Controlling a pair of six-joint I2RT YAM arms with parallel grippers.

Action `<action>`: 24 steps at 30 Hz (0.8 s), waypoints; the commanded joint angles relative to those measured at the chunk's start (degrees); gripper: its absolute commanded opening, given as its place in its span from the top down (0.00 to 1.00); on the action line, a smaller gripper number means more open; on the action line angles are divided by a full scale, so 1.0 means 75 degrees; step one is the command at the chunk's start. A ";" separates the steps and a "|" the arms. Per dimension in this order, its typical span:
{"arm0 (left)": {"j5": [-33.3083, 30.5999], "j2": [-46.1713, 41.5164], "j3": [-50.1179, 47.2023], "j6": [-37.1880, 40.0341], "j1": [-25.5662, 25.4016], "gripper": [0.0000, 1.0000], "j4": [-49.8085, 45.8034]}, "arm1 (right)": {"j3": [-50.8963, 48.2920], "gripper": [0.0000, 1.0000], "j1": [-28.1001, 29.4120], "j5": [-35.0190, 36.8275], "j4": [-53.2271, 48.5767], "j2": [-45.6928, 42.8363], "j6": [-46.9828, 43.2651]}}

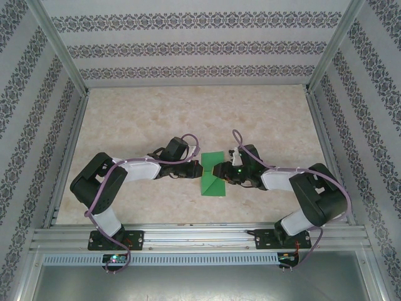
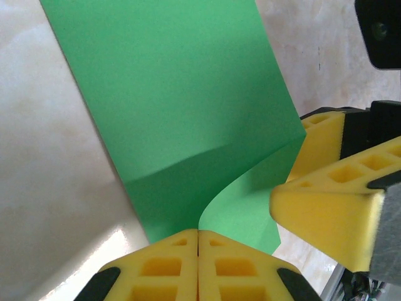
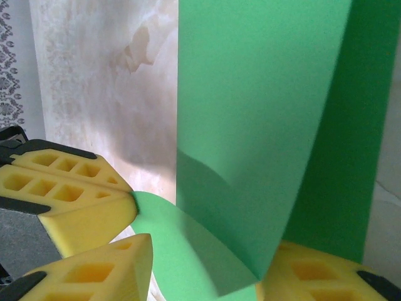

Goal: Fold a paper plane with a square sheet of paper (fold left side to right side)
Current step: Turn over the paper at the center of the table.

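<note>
Left gripper (image 2: 198,235) is clamped on a curled-up edge of the square sheet of paper (image 1: 213,174) at mid-table (image 1: 188,119), right gripper (image 3: 207,263) has its jaws apart around the flap; a pinch off the edge would likely skew the crease.

table (image 1: 156,119): beige marbled | walls (image 1: 188,25): striped floral wallpaper | front rail (image 1: 200,235): aluminium

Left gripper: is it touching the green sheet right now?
Touching. The left wrist view shows the left gripper shut, with the curled edge of the square sheet of paper pinched between its fingers.
</note>
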 commanded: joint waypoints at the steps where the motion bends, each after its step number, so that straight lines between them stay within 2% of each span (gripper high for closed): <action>1: -0.0066 -0.0068 -0.0069 -0.0020 -0.0069 0.92 0.0239 | 0.0245 0.58 0.0130 -0.0023 0.0394 0.0199 0.0045; 5: -0.0089 -0.0078 -0.0073 -0.0046 -0.0068 0.90 0.0249 | 0.0249 0.65 0.0167 -0.0050 0.0466 0.0334 0.0036; 11: -0.0258 -0.0400 -0.0129 -0.0059 -0.0057 0.76 0.0216 | 0.0263 0.80 0.0164 -0.0038 0.0478 0.0397 -0.0059; 17: -0.0599 -0.1344 -0.0343 0.0071 0.0034 0.61 -0.0021 | 0.0340 0.99 0.0076 -0.0073 0.0466 0.0056 -0.0373; 22: -0.0913 -0.2555 -0.0813 0.0071 0.0186 0.57 0.0167 | 0.0364 1.00 -0.0141 -0.0217 0.0489 -0.0623 -0.0823; 24: -0.1069 -0.3129 -0.1060 0.0020 0.0261 0.53 0.0350 | 0.0352 1.00 -0.0296 -0.0302 0.0510 -0.1030 -0.1041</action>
